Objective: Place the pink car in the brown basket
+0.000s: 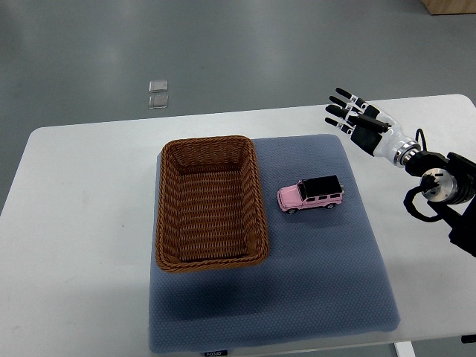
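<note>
A: Where do we find the pink car right now?

B: We see it standing on its wheels on the blue-grey mat, just beside the brown basket at the basket's three o'clock, apart from its rim. Its roof is black and its long side lies roughly along the three-to-nine line.

A: And the basket?

B: We see it on the mat's nine o'clock half, its long side running twelve to six, and we see only bare wicker inside it. The mat lies on the white worktop.

A: What about our right hand?

B: The arm comes in from the three o'clock edge, and the hand sits at about two o'clock from the car, well apart from it, beyond the mat's corner and over the white worktop. Its fingers are spread apart and straight, pointing toward ten o'clock, and they hold nothing.

A: Anything beyond the worktop?

B: On the grey floor at twelve o'clock we notice two small square plates, one just beside the other.
</note>
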`<state>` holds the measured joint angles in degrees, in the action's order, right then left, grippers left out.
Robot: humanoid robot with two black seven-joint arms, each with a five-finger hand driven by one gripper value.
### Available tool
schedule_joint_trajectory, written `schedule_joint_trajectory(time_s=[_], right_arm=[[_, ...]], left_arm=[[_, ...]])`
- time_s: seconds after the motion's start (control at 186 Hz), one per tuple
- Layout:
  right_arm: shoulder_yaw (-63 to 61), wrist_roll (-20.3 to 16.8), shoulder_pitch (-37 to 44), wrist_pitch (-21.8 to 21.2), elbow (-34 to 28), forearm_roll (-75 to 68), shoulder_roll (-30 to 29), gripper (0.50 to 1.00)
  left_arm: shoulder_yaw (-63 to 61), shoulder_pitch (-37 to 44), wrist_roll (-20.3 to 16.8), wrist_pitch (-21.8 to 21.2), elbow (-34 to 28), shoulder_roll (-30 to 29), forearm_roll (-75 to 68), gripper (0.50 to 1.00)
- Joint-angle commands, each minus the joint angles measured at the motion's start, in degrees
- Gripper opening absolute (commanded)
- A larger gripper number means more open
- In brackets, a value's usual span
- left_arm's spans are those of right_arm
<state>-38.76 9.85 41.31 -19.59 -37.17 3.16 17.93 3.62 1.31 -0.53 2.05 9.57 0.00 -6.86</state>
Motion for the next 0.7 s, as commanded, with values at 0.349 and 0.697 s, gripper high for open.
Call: schedule_joint_trajectory(time_s=[0.349,0.697], right_arm=[[0.35,0.0,0.09,-0.1,-0.01,0.09,0.18,0.915],[0.88,0.0,0.09,-0.37,0.08,0.18,0.62,0.915]], left_arm=[[-0.02,0.0,0.44,-0.29,-0.52,0.0,0.0,1.0],[0.07,-0.08,0.44,-0.47,-0.6,0.0,0.0,1.0]])
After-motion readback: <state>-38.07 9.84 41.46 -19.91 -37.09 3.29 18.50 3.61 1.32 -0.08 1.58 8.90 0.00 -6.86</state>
